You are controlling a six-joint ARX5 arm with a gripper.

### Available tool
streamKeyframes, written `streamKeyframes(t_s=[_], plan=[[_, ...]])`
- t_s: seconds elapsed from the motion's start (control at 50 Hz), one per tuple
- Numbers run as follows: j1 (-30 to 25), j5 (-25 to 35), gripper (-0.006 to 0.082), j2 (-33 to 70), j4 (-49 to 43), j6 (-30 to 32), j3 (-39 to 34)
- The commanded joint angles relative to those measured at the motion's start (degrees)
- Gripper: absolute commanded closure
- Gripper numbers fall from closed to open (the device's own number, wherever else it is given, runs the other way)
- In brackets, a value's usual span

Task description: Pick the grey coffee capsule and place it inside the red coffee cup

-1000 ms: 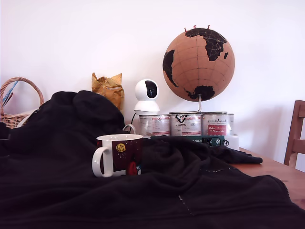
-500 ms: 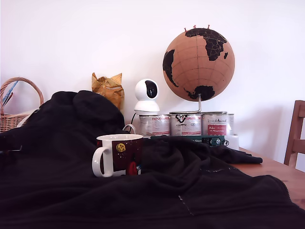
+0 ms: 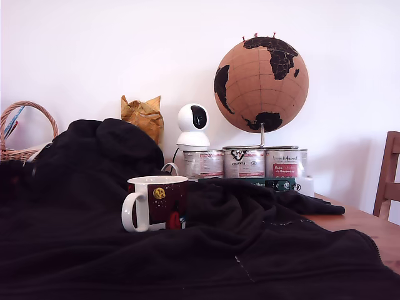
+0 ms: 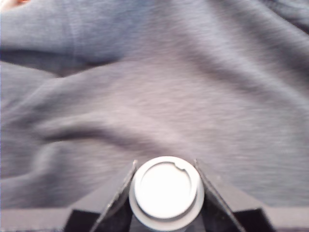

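grey coffee capsule [image 4: 166, 191] sitting clamped between my jaws, dark cloth [image 4: 159, 87] beneath | carrying step | red coffee cup [image 3: 156, 203] not showing near my jaws; I am needing to get over its rim

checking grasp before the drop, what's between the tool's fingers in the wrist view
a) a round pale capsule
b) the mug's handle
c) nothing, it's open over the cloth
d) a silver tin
a: in the wrist view the tool has its two dark fingers pressed against either side of a round pale grey capsule, with only grey cloth beyond it.
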Motion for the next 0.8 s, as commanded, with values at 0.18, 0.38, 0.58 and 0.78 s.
streamKeyframes(t_s=[0.18, 0.38, 0.58, 0.78], plan=[[-9.27, 4.70, 0.0704, -12.63, 1.86, -1.66, 0.35], [-17.64, 5.22, 0.0704, -16.44, -1.33, -1.95, 0.39], [-24.39, 4.92, 0.0704, -16.28, -4.59, -1.95, 0.39], [-28.61, 2.32, 0.0704, -15.78, -7.85, -0.28, 0.39]])
